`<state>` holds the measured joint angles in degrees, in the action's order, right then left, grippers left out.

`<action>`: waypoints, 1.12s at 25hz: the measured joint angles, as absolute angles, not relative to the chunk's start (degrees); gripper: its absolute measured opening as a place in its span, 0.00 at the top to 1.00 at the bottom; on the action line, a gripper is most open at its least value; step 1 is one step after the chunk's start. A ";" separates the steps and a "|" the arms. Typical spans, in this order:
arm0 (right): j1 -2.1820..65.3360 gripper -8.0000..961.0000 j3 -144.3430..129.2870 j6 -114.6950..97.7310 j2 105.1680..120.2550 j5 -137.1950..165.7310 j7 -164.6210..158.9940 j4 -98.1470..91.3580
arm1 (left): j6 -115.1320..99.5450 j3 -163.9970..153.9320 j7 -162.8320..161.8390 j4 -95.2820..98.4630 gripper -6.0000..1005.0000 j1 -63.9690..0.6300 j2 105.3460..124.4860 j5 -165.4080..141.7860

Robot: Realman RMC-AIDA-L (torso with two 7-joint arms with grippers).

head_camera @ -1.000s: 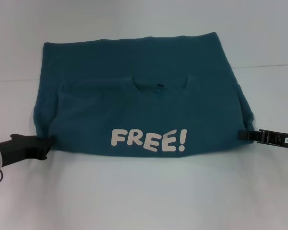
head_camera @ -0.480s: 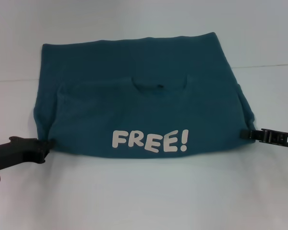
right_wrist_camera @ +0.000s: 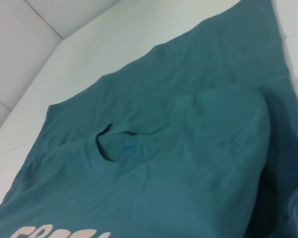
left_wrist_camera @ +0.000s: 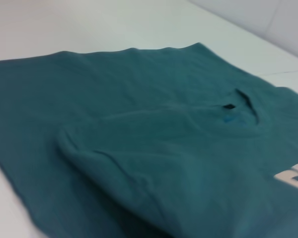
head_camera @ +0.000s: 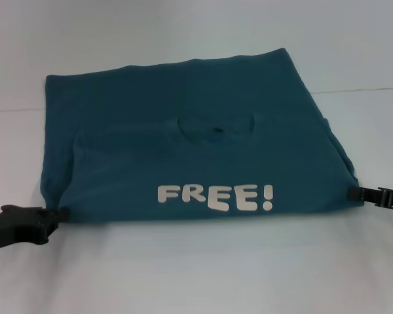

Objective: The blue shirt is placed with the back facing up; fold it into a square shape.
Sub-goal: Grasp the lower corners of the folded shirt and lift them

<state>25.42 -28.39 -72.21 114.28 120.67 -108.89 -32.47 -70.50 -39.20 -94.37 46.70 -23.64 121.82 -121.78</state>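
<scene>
Gripping the blue shirt (head_camera: 190, 150) by its near corners, my left gripper (head_camera: 60, 214) and right gripper (head_camera: 355, 192) flank it. Only my head view shows the whole "FREE!" (head_camera: 215, 196) print.

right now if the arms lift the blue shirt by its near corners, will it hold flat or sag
Likely sag: the blue shirt is soft cloth, already rumpled and draped in folds around the neck opening. Held at the left end effector and right end effector, the middle with the FREE! lettering would probably droop. It looks light, and should slide easily.
</scene>
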 joint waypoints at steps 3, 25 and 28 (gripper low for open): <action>24.48 0.93 -27.24 -74.12 114.35 120.67 -106.89 -32.49 | -73.49 -38.10 -94.05 46.90 0.99 -22.99 121.86 -121.60; 9.68 0.93 -20.74 -92.44 116.34 121.05 -80.76 -32.17 | -95.95 -29.27 -91.45 47.40 0.99 -17.03 121.81 -122.95; 7.67 0.93 -20.67 -94.89 116.63 121.12 -79.09 -32.45 | -98.21 -28.74 -91.26 47.58 0.99 -16.45 121.78 -123.74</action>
